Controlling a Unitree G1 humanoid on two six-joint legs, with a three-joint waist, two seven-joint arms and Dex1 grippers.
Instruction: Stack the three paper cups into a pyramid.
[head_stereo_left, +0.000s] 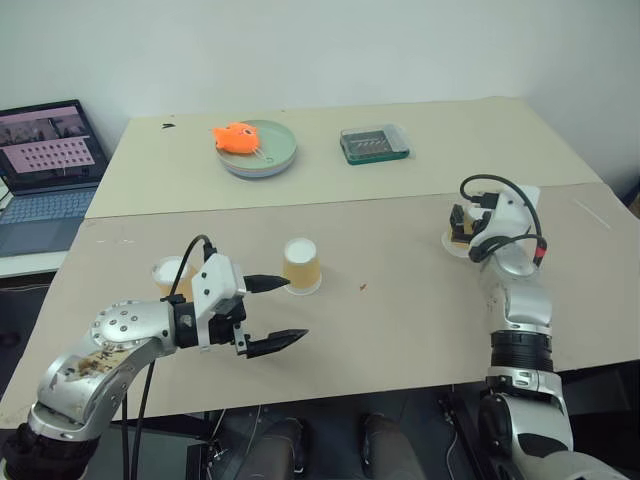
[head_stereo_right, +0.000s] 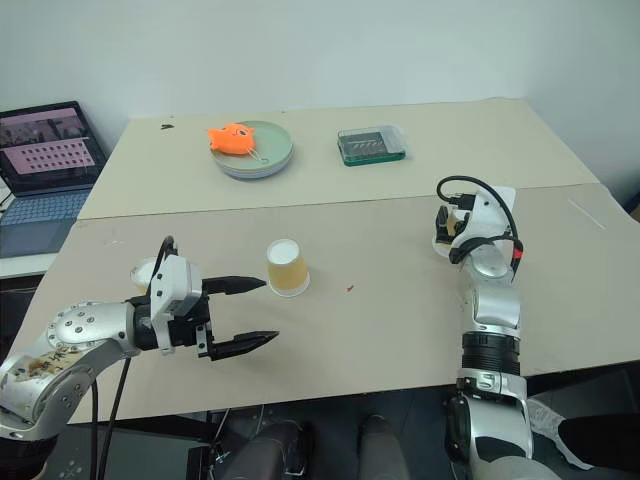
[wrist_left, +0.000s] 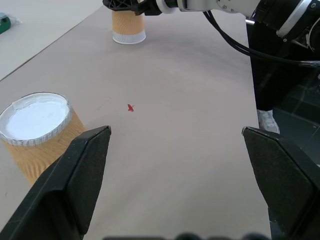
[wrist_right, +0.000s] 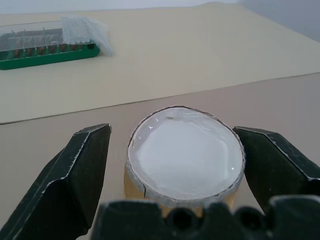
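- Table (head_stereo_left: 400, 300): tan board surface; a second, paler board adjoins it at the far side.
- Middle paper cup (head_stereo_left: 301, 266): stands inverted, white base up, near the table's centre; a small red mark (head_stereo_left: 363, 287) lies to its right.
- Left paper cup (head_stereo_left: 170, 277): inverted, at the table's left, partly hidden behind the left arm.
- Right paper cup (wrist_right: 184, 159): inverted, at the table's right, well apart from the other two; no cup rests on another.
- Left gripper (head_stereo_left: 275, 313): fingers spread wide, holding nothing; hovers just left of the middle cup, one fingertip close beside it.
- Right gripper (wrist_right: 185, 165): fingers wide apart, one on each side of the right cup; contact with its sides cannot be told.
- Plate (head_stereo_left: 275, 158): on the far board, carrying an orange plush fish (head_stereo_left: 238, 138).
- Green tray (head_stereo_left: 374, 144): right of the plate, clear lid.
- Laptop (head_stereo_left: 45, 175): open, off the table's left edge.
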